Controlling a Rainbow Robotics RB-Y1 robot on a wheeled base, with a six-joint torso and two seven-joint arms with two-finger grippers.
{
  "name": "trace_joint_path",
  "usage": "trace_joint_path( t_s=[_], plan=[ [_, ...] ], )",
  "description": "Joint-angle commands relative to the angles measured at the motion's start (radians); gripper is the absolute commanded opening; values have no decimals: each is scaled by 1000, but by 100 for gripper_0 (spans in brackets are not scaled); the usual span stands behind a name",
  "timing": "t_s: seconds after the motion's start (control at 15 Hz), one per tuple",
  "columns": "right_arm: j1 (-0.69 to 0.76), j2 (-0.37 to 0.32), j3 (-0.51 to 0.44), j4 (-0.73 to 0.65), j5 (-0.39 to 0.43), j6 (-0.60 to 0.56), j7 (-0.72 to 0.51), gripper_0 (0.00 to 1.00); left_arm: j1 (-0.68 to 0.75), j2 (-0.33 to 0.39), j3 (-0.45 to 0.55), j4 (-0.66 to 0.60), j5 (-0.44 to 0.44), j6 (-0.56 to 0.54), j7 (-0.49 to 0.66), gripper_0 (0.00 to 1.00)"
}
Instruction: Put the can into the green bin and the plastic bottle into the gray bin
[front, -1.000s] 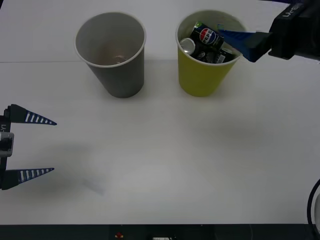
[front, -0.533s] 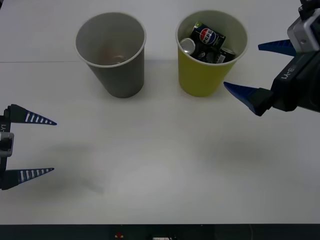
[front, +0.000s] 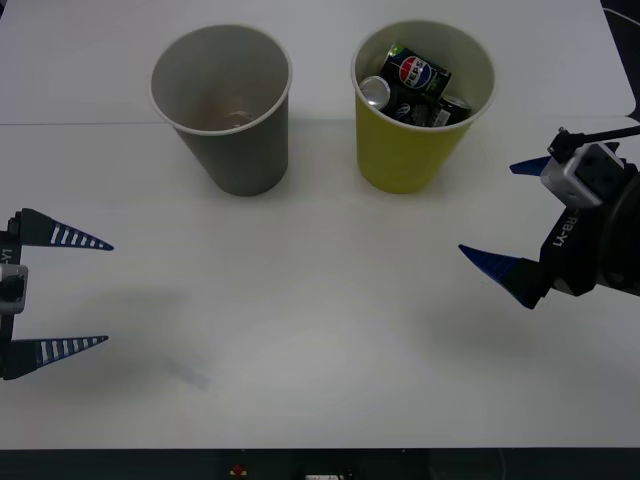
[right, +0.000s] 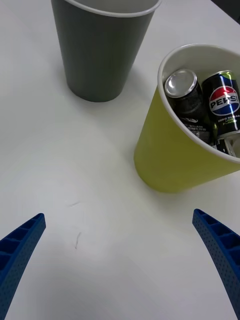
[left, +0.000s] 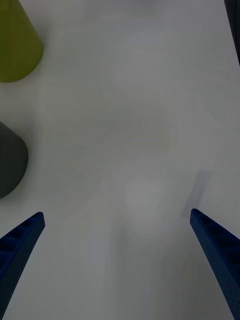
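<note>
Dark Pepsi-logo aluminium can already inside yellow-green cup-shaped bin at one o'clock; both claws spread, empty; plastic bottle unseen.

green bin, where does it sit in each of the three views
Front view: green bin at top, right of centre, beside the gray bin.
Right wrist view: right of centre, cans inside, the Pepsi can uppermost.
Left wrist view: cut off at the top left corner.
Shared landmark: the gray bin.

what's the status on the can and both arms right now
Right gripper jaws open, empty, right of green bin. Left gripper open, parked at table's left edge. Can inside green bin. Gray bin upright. Nothing obstructing.
</note>
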Motion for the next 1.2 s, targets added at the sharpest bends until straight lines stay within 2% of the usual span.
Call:
trace_joint_path(
  t_s=[0.07,0.33,0.6,0.8,1.2],
  plan=[
    [47,0,2,24,-1,0,104,100,0,0,0,0,0,0,0,100],
    [111,0,19,98,-1,0,279,100,0,0,0,0,0,0,0,100],
    [124,-12,6,214,-44,18,440,100,0,0,0,0,0,0,0,100],
    [136,-95,37,269,-91,80,463,100,0,0,0,0,0,0,0,100],
    [216,-268,85,272,-196,216,466,100,0,0,0,0,0,0,0,100]
  ],
)
